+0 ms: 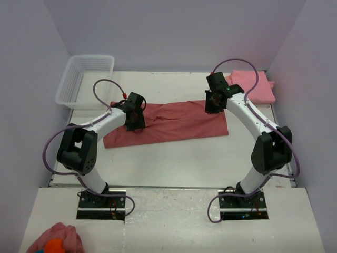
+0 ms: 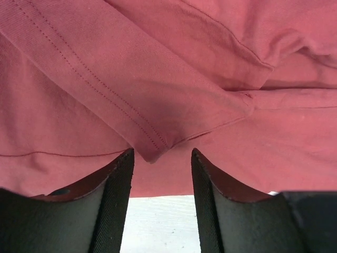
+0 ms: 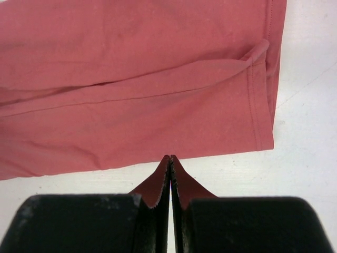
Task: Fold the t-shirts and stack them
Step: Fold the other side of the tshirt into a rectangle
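Observation:
A dusty-red t-shirt (image 1: pixel 174 124) lies in a long band across the middle of the table. A lighter pink t-shirt (image 1: pixel 255 84) rests folded at the back right. My left gripper (image 1: pixel 134 118) hovers over the red shirt's left part. In the left wrist view it (image 2: pixel 162 155) is open, and a stitched sleeve corner (image 2: pixel 152 150) lies just beyond the gap, touched by neither finger. My right gripper (image 1: pixel 215 100) is at the shirt's far right end. In the right wrist view it (image 3: pixel 170 158) is shut on nothing, its tips just short of the shirt's edge (image 3: pixel 158 132).
A white mesh basket (image 1: pixel 84 79) stands at the back left corner. A small pink cloth lump with an orange patch (image 1: pixel 55 240) lies on the near ledge at the left, in front of the arm bases. White walls close in both sides.

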You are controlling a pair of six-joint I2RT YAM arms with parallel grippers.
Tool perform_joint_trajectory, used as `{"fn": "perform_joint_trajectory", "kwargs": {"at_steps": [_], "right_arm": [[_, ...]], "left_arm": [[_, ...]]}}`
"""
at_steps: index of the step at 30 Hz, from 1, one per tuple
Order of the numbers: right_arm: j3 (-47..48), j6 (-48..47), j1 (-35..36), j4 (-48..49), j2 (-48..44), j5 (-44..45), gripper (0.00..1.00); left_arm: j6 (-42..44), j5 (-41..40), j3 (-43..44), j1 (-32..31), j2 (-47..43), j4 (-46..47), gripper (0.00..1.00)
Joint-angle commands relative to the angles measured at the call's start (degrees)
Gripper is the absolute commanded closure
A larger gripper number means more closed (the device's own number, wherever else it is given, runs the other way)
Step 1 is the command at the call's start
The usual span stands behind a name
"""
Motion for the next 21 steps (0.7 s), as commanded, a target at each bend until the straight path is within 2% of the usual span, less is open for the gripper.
{"fn": "perform_joint_trajectory", "kwargs": {"at_steps": [1,14,18,19,21], "right_arm": [[-0.53,-0.48,-0.52,1.61,-2.33,-0.17,1.0],[-2.37,-0.57,-1.75,2.58,-2.95,-1.48,1.0],[-2.72,-0.57,-2.01,2.84,-2.86,-2.01,1.0],[-2.73,-0.48,-2.01,2.75,-2.69,-2.1,1.0],[-2.81,-0.22,-2.01,2.84,-2.68,-2.54,1.0]], "left_arm": [[1.71,0.14,1.1,-0.31,0.76,1.53,0.51],[2.24,-1.01,1.37,-0.31,4.54,2.58,0.57],[2.24,-1.36,1.72,-0.31,4.54,2.67,0.66],[2.41,-1.62,1.98,-0.31,4.28,2.49,0.72],[2.59,-1.62,2.33,-0.31,4.02,2.14,0.76]]}}
